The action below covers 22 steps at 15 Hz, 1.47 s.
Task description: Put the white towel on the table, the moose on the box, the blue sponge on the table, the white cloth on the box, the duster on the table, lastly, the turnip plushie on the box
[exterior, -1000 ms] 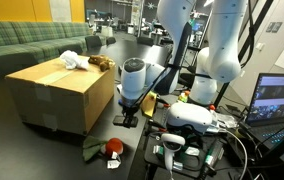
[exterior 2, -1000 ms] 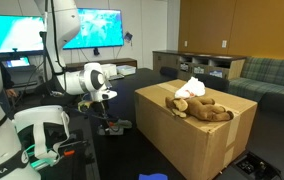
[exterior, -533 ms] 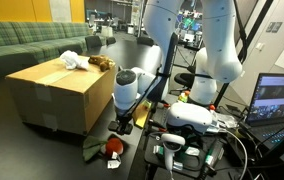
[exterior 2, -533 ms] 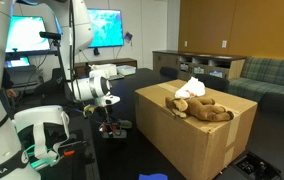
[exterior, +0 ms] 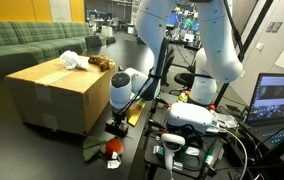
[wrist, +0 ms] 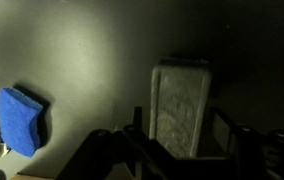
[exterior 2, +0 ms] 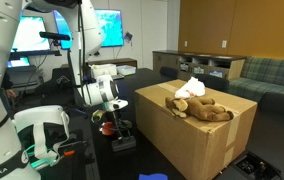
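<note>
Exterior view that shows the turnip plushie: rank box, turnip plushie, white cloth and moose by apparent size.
1. box, by far the largest.
2. turnip plushie, leaves included. It lies nearer the camera, so this rank is unsure.
3. white cloth and moose look about alike, so they are not ranked.

The duster [wrist: 180, 105], a flat dark oblong, lies on the black bench [wrist: 92, 60] directly under the pincer [wrist: 176, 140], between its jaws. The blue sponge [wrist: 20, 118] lies flat beside it, apart. The red turnip plushie [exterior: 110, 150] with green leaves lies on the bench near the pincer. Farther off, the bunched white cloth [exterior: 74, 60] and brown moose [exterior: 100, 62] rest on the cardboard box [exterior: 52, 95].
</note>
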### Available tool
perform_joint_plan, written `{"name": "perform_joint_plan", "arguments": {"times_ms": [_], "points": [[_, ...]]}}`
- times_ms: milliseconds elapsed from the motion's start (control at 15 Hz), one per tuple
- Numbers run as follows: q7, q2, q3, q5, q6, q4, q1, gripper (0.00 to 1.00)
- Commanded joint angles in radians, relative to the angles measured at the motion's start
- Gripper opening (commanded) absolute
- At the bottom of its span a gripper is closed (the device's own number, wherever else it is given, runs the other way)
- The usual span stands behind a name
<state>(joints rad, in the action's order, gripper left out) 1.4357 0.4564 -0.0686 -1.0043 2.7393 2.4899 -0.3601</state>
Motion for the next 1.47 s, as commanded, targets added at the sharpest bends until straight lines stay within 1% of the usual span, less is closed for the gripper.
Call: {"name": "perform_joint_plan", "arguments": {"times_ms": [0,267,533,733,933,1133,1267,1400], "points": [[0.046,-0.004,0.027,-0.045,0.022,-0.010,-0.012,1.00],[0.002,-0.044,-0.019,0.010,0.076,0.025,0.015,1.00],[-0.009,-0.098,-0.067,0.045,0.130,0.054,0.025,1.00],[-0.050,-0.136,-0.125,0.107,0.181,0.080,0.055,1.00],[-0.110,-0.130,-0.208,0.185,0.250,0.099,0.090,1.00],[-0.161,-0.097,-0.297,0.244,0.285,0.107,0.120,1.00],[-0.162,-0.082,-0.325,0.247,0.280,0.101,0.117,1.00],[-0.152,-0.067,-0.329,0.232,0.272,0.089,0.108,1.00]]}}
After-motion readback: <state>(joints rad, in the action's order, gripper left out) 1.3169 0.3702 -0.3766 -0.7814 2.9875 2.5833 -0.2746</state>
